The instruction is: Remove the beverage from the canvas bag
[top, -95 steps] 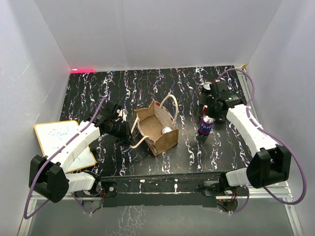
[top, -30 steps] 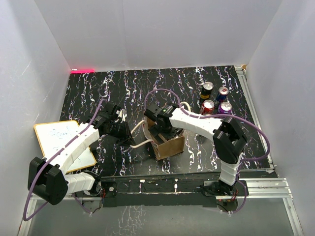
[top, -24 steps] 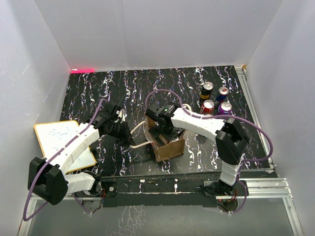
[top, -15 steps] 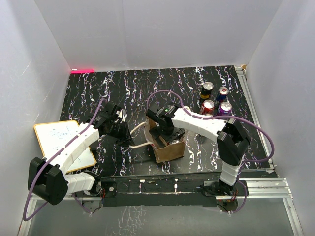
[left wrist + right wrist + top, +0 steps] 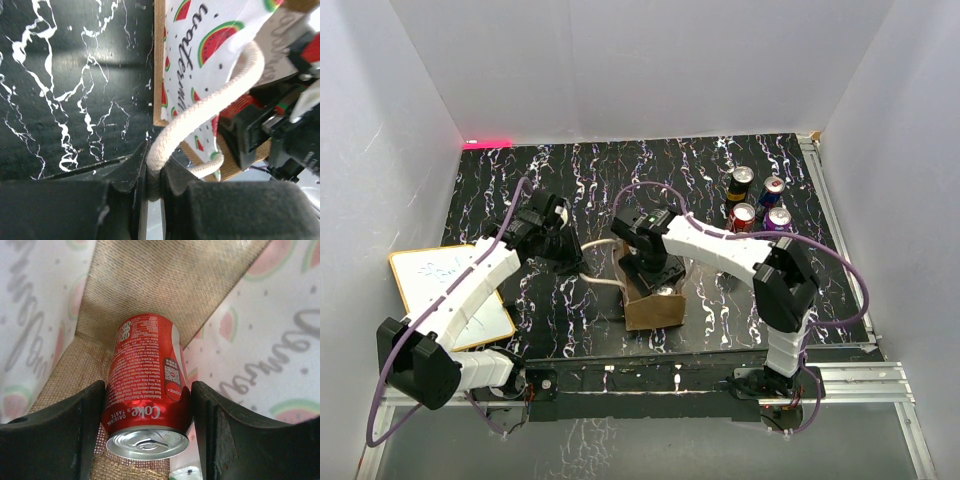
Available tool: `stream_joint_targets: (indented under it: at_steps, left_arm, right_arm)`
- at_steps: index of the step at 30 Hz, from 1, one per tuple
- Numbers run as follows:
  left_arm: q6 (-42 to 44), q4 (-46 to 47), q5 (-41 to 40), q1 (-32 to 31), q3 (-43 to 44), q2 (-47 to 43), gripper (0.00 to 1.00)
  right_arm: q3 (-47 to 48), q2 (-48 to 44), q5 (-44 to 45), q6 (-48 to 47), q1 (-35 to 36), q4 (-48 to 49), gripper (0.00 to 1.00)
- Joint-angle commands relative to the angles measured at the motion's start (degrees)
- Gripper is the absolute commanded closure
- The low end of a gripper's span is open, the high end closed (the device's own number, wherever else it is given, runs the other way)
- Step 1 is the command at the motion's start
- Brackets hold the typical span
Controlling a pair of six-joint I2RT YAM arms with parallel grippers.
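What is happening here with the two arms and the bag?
The left claw is shut on a cream handle of the canvas bag. The right claw reaches into the bag, its fingers pressed on both sides of a red Coke can. Four other cans stand on the table, far right.

White walls (image 5: 640,70) box in my black, white-veined tabletop (image 5: 520,180) (a red light (image 5: 487,143) glows at its far-left corner), evenly lit.

Bright even light; wrist close-ups seemingly soft-focused
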Motion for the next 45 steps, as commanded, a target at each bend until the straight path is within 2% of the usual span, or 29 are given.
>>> stream_joint_targets:
  at_steps: [1,5,10,14,19,23,27,28,30,35,41,45]
  left_arm:
    - [0.88,-0.96,-4.70,0.16,4.10,0.43,1.00]
    - [0.56,-0.02,-3.76,0.12,4.05,1.42,1.00]
    - [0.18,0.53,-3.13,0.16,1.83,0.67,1.00]
    - [-0.28,1.65,-1.31,0.16,-0.14,0.15,1.00]
    - [-0.70,2.12,0.34,0.16,-1.61,-0.07,1.00]
    - [-0.88,2.25,0.69,0.16,-2.33,-0.88,1.00]
    - [-0.97,1.97,1.02,0.16,-2.69,-1.12,1.00]
    - [-1.06,2.00,1.23,0.16,-2.73,-1.11,1.00]
    - [-1.16,2.20,1.88,0.16,-2.80,-1.25,1.00]
    - [-0.83,2.58,2.45,0.16,-2.91,-1.15,1.00]
    - [-1.01,2.10,2.90,0.16,-2.89,-2.14,1.00]
    - [-0.84,1.60,2.58,0.16,-2.67,-2.53,1.00]
  right_arm:
    - [7.62,1.81,-3.48,0.42,0.33,0.20,0.40]
    - [9.19,1.89,-3.22,0.38,0.32,-1.53,0.20]
    - [2.24,-3.40,-3.47,0.58,0.35,-0.35,0.05]
    - [-3.92,-4.12,-2.41,0.56,0.37,3.76,0.01]
    - [-1.02,-0.71,-2.45,0.56,0.51,4.52,0.01]
    - [-1.27,-0.96,-4.02,0.85,0.94,6.50,0.12]
    - [-0.74,-0.70,-4.49,1.07,0.98,6.21,0.28]
    - [0.10,-0.79,-4.22,1.12,0.98,5.87,0.33]
    - [2.39,-1.39,-3.45,1.54,1.03,5.15,0.50]
    - [10.03,-3.75,-1.25,3.68,0.96,4.28,0.76]
    - [19.32,-8.50,1.07,6.78,0.99,4.53,0.91]
    - [23.68,-12.01,5.04,7.55,0.99,3.84,0.92]
